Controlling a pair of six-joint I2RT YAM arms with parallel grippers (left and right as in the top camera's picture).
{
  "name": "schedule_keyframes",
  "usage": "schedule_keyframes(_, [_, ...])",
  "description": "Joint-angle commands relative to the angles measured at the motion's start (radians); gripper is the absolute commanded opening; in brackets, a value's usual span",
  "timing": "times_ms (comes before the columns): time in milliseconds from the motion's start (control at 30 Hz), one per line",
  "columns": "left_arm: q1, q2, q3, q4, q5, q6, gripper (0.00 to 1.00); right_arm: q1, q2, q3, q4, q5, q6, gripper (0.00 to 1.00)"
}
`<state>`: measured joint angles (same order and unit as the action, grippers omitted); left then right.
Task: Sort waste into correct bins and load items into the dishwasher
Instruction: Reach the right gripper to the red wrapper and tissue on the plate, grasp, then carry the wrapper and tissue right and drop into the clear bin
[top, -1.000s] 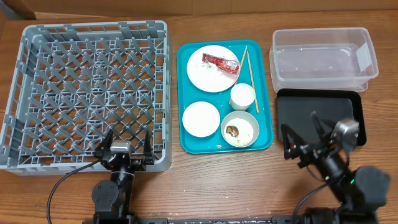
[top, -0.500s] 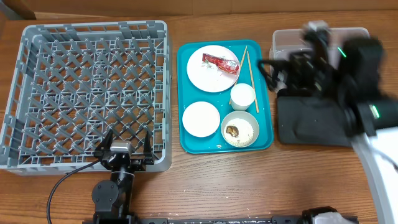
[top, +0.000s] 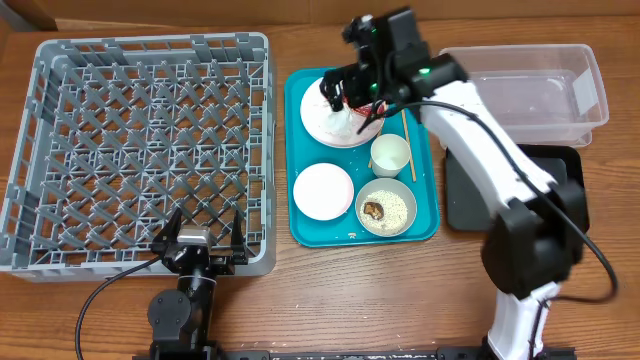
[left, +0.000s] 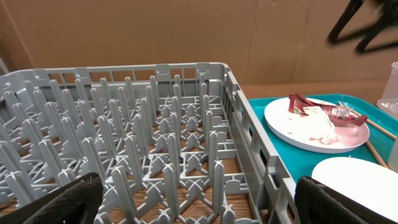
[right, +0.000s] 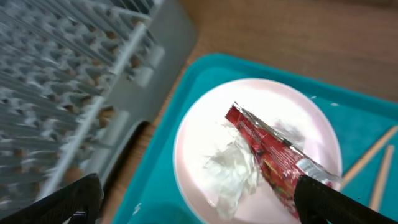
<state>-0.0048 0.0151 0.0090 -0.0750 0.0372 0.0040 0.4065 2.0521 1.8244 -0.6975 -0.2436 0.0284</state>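
Note:
My right gripper (top: 348, 97) (right: 199, 204) is open and hovers over the far white-pink plate (top: 322, 127) (right: 205, 130) on the teal tray. The red-and-white wrapper (right: 273, 155) with white paper (right: 235, 169) lies on that plate between my fingers. The second plate (top: 322, 190), white cup (top: 389, 154), chopsticks (top: 408, 150) and bowl (top: 398, 210) with the brown lump (top: 373, 210) are on the same tray. My left gripper (top: 205, 240) (left: 199, 205) is open at the near edge of the grey dish rack (top: 60, 150) (left: 155, 124).
The teal tray (top: 296, 150) stands between the rack and the bins. The clear tub (top: 530, 90) is at the far right, with the black tray (top: 565, 190) in front of it, partly under my right arm. A cardboard wall closes the far side.
My right arm swung from the table's front right, past the tub, to above the far plate on the teal tray. The left arm has not moved.

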Motion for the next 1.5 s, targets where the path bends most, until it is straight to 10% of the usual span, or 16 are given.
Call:
schedule_keyframes(0, [-0.001,-0.010,-0.004,0.000,0.005,0.016,1.00,-0.003,0.066,0.028,0.033,0.020,-0.014,1.00])
schedule_keyframes(533, [-0.001,-0.010,-0.004,0.000,0.005,0.016,1.00,-0.002,0.304,0.028,0.127,0.120,-0.036,0.99])
schedule_keyframes(633, [-0.001,-0.010,-0.004,0.000,0.005,0.016,1.00,-0.002,0.317,0.028,0.123,0.120,-0.032,0.89])
schedule_keyframes(900, [-0.001,-0.010,-0.004,0.000,0.005,0.016,1.00,-0.002,0.325,0.029,0.098,0.121,-0.018,0.17])
schedule_keyframes(1033, [-0.001,-0.010,-0.004,0.000,0.005,0.016,1.00,-0.002,0.297,0.031,0.086,0.132,0.048,0.04])
schedule_keyframes(1467, [-0.001,-0.010,-0.004,0.000,0.005,0.016,1.00,-0.043,-0.058,0.161,-0.136,0.303,0.225,0.04])
